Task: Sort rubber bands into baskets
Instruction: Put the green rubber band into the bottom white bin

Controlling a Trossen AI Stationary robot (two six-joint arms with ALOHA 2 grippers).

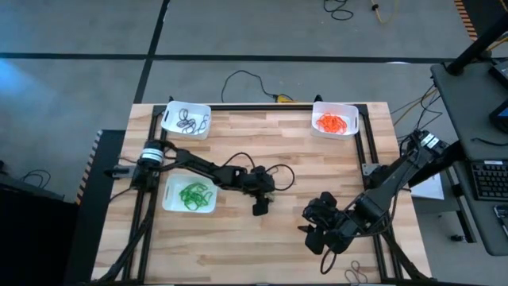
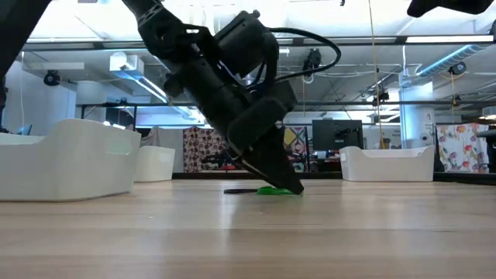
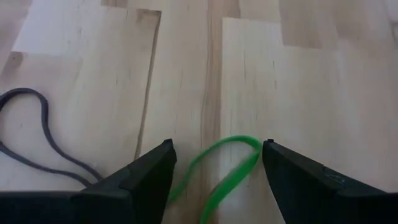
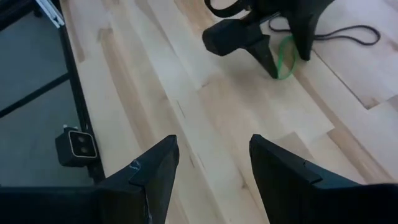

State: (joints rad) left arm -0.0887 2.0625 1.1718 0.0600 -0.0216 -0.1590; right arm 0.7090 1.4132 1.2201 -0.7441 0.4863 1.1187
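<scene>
Because a stray green rubber band [image 3: 227, 168] lies on the worktop [image 1: 238, 246] at mid-frame, the left hand [image 1: 259, 208] straddles it, fingers spread and unclosed. Its basket of green bands [image 1: 171, 204] sits lower left; the right hand [image 1: 316, 238] waits released at lower right.

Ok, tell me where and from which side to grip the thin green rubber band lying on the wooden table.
Come straight down on the thin green rubber band. It lies flat on the wooden table as a narrow loop, so pinch across both strands near its middle. The left gripper already straddles it with open fingers, tips at the wood; the right gripper waits apart.
</scene>
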